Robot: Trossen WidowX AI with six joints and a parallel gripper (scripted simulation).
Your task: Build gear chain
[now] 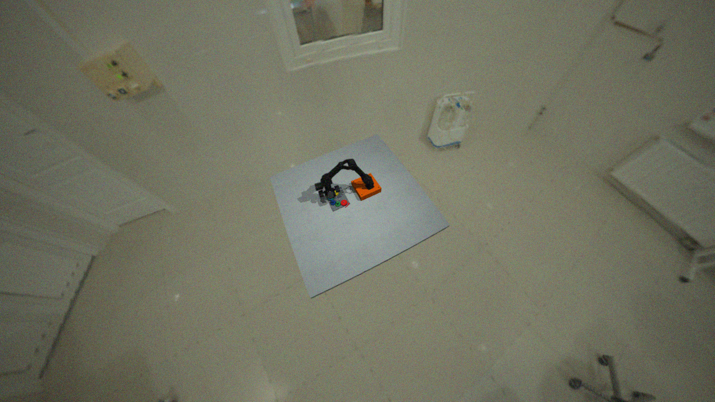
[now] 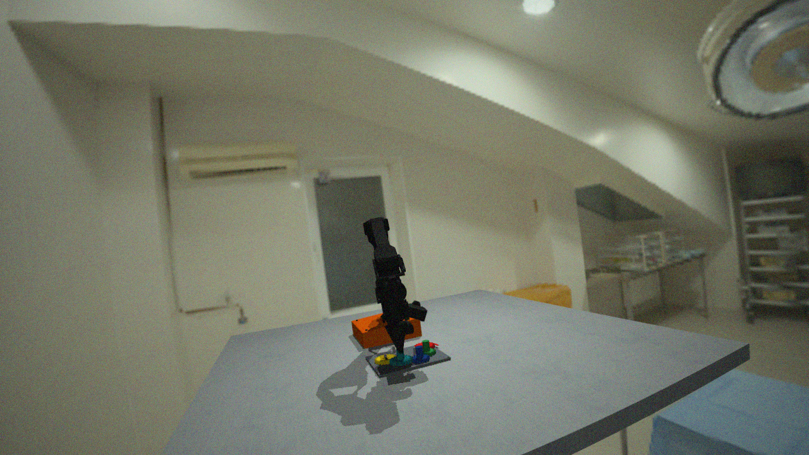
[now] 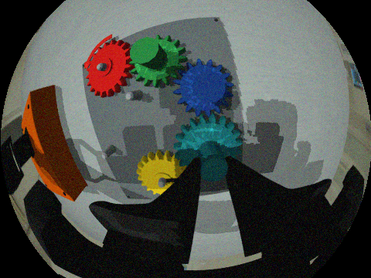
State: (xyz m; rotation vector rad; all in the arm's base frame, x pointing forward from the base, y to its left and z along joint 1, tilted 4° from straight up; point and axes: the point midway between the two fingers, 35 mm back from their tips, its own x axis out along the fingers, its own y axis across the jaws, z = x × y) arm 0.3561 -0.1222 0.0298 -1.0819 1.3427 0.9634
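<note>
My gripper (image 3: 212,162) (image 2: 399,352) is shut on the knob of the teal gear (image 3: 210,133) (image 2: 402,361), low over the grey board (image 3: 197,35) (image 2: 443,359). The teal gear lies between the blue gear (image 3: 205,86) (image 2: 419,355) and the yellow gear (image 3: 152,174) (image 2: 382,359); whether it is fully flat I cannot tell. The red gear (image 3: 118,63) (image 1: 344,202), the green gear (image 3: 174,58) (image 2: 426,345) and the blue gear stand in a row with their teeth close together. The yellow gear's right side is partly hidden by a finger in the wrist view.
An empty peg (image 3: 129,96) stands below the red and green gears in the wrist view. Another peg (image 3: 110,150) stands in shadow near the board's left edge. The orange block (image 1: 366,188) (image 2: 370,335) (image 3: 54,143) under the arm's base is beside the board. The red arrow curves around the red gear.
</note>
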